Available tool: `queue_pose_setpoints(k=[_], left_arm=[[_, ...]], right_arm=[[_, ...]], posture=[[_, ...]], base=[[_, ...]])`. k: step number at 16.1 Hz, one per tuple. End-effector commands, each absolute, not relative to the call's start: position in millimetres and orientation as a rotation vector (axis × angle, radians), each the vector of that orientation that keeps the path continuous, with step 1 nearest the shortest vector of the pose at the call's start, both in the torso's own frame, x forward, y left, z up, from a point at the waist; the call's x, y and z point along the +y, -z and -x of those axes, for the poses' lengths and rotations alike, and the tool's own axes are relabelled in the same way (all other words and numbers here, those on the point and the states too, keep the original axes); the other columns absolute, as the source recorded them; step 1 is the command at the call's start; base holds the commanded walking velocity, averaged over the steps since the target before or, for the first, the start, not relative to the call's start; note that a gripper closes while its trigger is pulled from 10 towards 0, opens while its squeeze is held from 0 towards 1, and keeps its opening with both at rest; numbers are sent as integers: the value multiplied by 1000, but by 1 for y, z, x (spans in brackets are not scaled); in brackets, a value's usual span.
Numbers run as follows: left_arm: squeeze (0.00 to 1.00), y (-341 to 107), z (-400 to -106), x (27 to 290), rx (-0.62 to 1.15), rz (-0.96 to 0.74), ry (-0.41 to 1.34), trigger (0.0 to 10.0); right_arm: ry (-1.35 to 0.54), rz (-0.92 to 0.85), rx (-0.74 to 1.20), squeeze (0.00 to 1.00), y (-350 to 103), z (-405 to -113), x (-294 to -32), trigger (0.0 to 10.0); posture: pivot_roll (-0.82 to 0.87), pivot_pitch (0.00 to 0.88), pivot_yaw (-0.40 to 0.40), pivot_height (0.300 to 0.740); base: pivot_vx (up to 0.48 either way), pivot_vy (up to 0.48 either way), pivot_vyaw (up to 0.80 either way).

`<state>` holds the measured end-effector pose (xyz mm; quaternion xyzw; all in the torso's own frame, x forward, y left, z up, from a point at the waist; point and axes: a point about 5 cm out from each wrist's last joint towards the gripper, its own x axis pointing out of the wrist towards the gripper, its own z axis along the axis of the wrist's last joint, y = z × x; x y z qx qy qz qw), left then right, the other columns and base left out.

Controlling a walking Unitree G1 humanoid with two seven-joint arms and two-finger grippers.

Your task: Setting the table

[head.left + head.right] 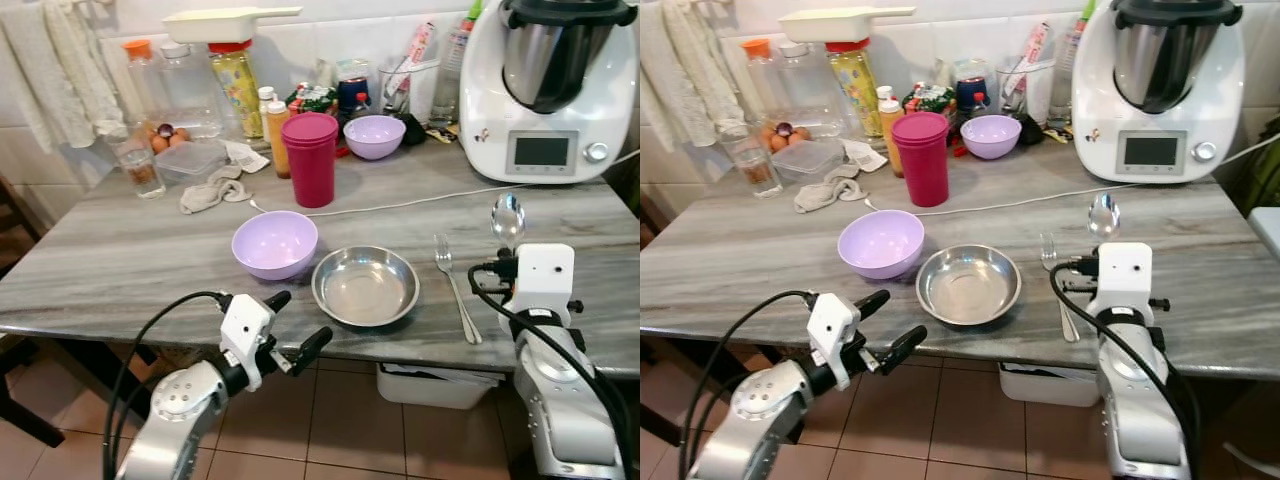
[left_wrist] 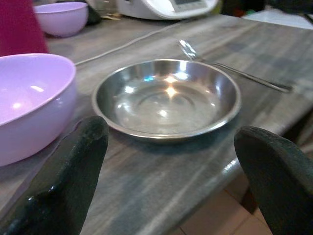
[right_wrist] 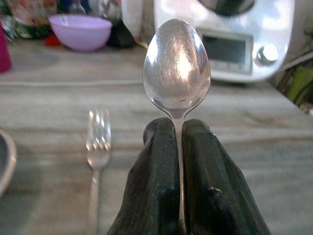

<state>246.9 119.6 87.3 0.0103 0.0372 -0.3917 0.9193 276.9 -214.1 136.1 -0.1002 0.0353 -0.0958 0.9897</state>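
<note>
Two black fingers of the right gripper (image 3: 178, 147) clamp a shiny steel spoon (image 3: 176, 66) by its neck, bowl upward, at lower right over the grey wooden table (image 1: 120, 260). A steel fork (image 1: 455, 288) lies beside the round steel dish (image 1: 366, 286) (centre). Lower left, the left gripper (image 1: 296, 328) gapes wide near a lilac plastic bowl (image 1: 274, 243).

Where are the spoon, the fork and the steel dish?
spoon (image 3: 176, 63), right wrist view, on its bowl.
fork (image 1: 456, 288), left eye view, on its handle.
steel dish (image 1: 365, 286), left eye view, on its inner bottom.
</note>
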Motion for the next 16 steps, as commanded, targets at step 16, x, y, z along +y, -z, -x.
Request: queue_pose_setpoints(k=[16], left_arm=[[0, -94, -236, 114, 104, 0, 912, 10000]], right_arm=[[19, 129, 321, 0, -116, -307, -232, 10000]], posture=[[-251, 67, 91, 740]], base=[[0, 0, 0]])
